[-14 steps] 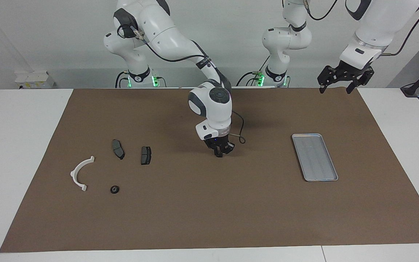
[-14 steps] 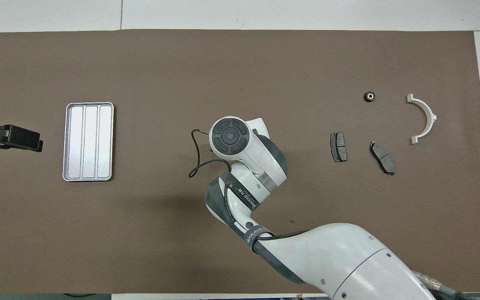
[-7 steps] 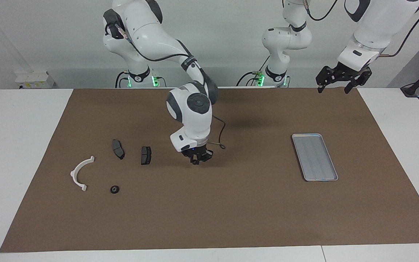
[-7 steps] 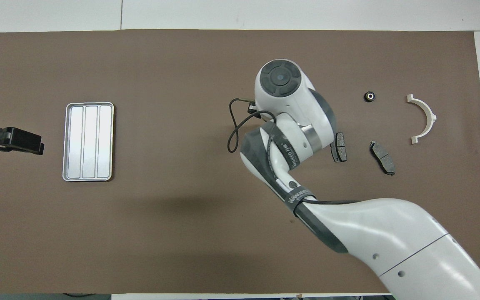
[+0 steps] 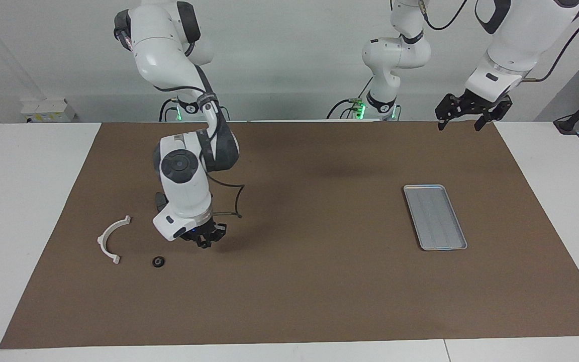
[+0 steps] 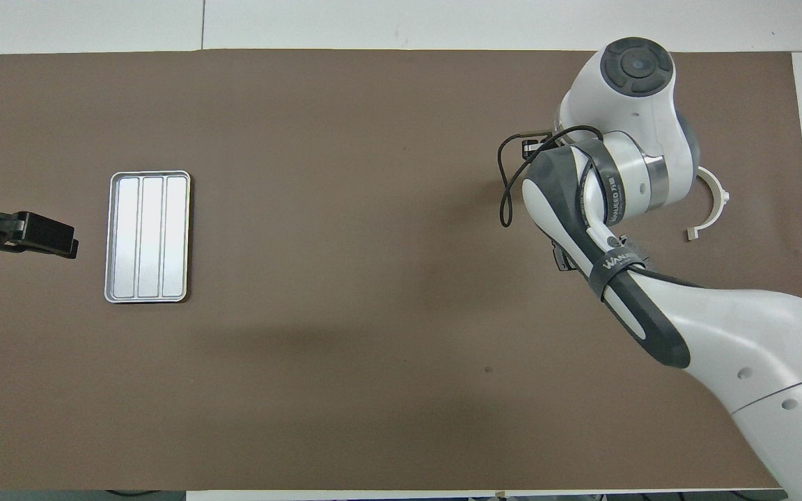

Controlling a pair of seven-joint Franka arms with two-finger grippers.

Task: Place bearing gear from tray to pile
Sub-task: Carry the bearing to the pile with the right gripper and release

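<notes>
Silver tray (image 5: pixel 435 216), nothing inside

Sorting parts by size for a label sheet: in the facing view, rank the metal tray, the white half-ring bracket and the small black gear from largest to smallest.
1. tray, clearly the largest
2. white half-ring bracket
3. small black gear, the smallest

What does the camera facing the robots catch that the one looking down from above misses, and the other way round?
Only the facing view shows the right tool, low over the mat beside the pile, the small black gear lying by it, and both arms' bases. Only the overhead view shows the white bracket partly covered by the right arm; it hides the gear and that tool. Both show the tray, with nothing on it, and the left tool waiting, raised at its own end of the table.
</notes>
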